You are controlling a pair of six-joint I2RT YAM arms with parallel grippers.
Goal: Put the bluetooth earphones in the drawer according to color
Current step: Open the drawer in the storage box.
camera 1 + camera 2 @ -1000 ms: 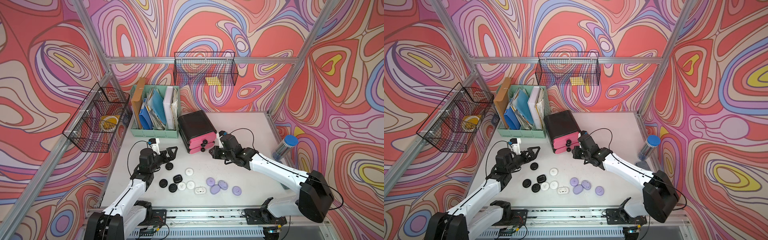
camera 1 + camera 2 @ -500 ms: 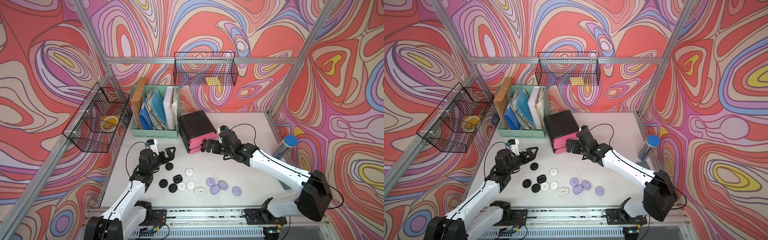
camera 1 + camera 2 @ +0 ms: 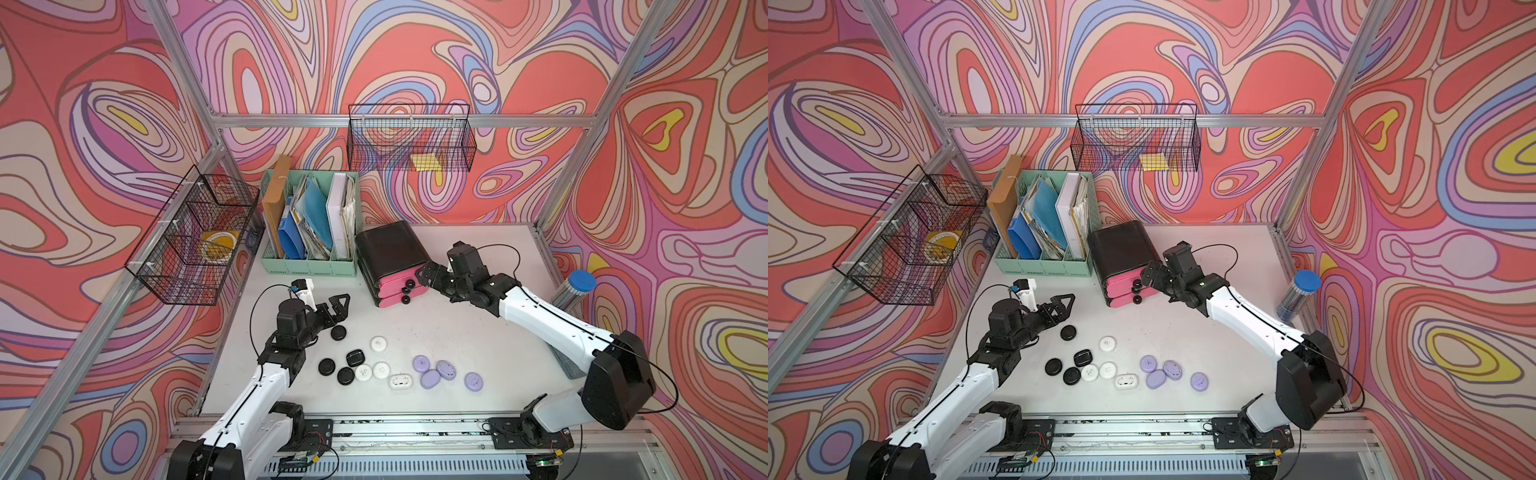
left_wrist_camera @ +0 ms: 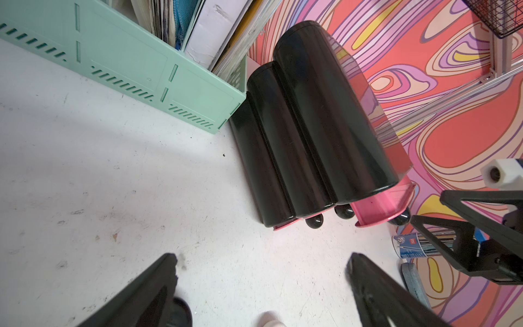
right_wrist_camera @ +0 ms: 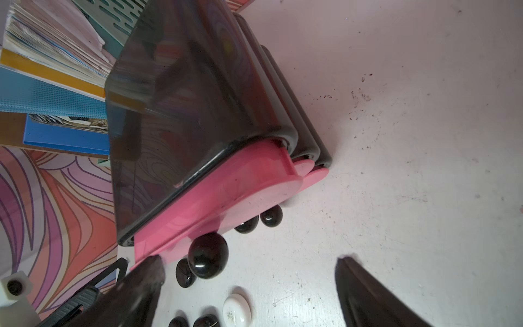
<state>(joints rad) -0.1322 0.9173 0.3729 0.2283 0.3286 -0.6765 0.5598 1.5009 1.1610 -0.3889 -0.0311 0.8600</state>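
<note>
The drawer cabinet (image 3: 390, 253) stands at the back of the table (image 3: 478, 332), its rear left corner just beside the mint-green file organizer (image 3: 309, 266), with its three pink fronts facing the open middle of the table. The top drawer (image 5: 226, 186) juts a little past the black shell (the two below sit closer in). The right gripper (image 3: 430, 277) hangs at that front's right end, jaws spread wide and empty. In the right wrist view the top knob (image 5: 208, 259) lies inside the gap, close to one finger (image 5: 141, 283) and not pinched. The left gripper (image 3: 337, 308) is likewise spread wide with nothing in it, over bare table next to the rearmost of the black earphone cases (image 3: 338, 332). The other black ones, the white earphone cases (image 3: 381, 369) and the purple earphone cases (image 3: 430, 378) lie in a loose row toward the front edge, all outside the cabinet. Bare table runs between that row and the drawer fronts, and rightward to the blue-capped tube (image 3: 575, 286) at the right edge.
</note>
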